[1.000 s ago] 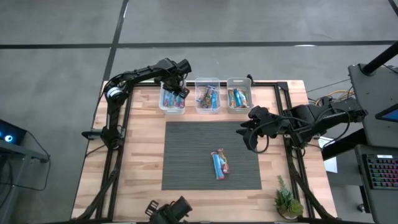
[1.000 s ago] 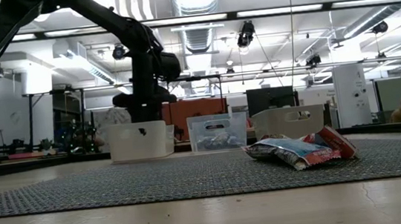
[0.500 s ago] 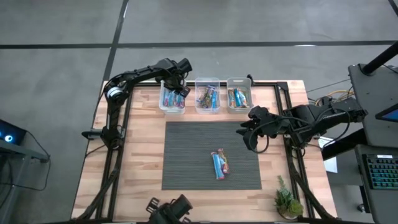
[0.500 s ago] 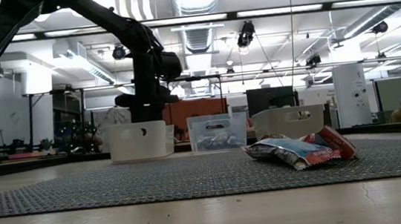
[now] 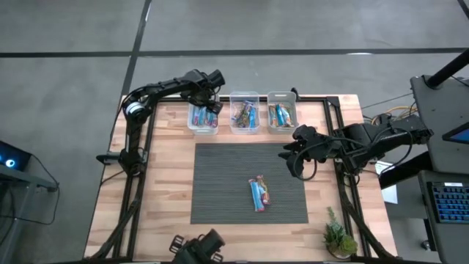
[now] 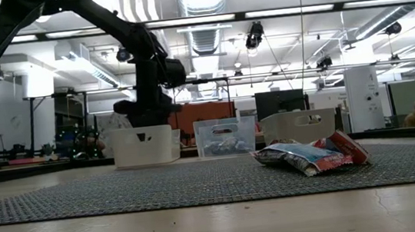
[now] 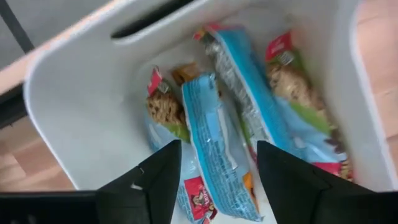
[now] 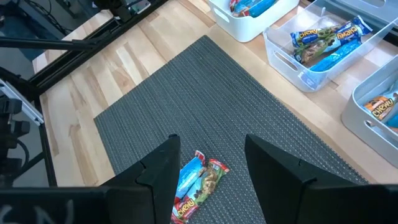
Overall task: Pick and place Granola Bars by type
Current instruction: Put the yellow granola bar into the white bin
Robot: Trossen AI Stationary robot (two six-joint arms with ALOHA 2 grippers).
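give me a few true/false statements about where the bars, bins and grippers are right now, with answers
1. The left gripper hangs over the left bin, fingers apart. True.
2. The mat has no bars on it. False: two bars lie together on it.
3. The right gripper holds a bar. False: it is open and empty, over the mat's right side.
4. All three bins contain bars. True: the left bin, the middle bin and the right bin each hold some.
5. The plant stands between the bins. False: it stands at the table's near right corner.
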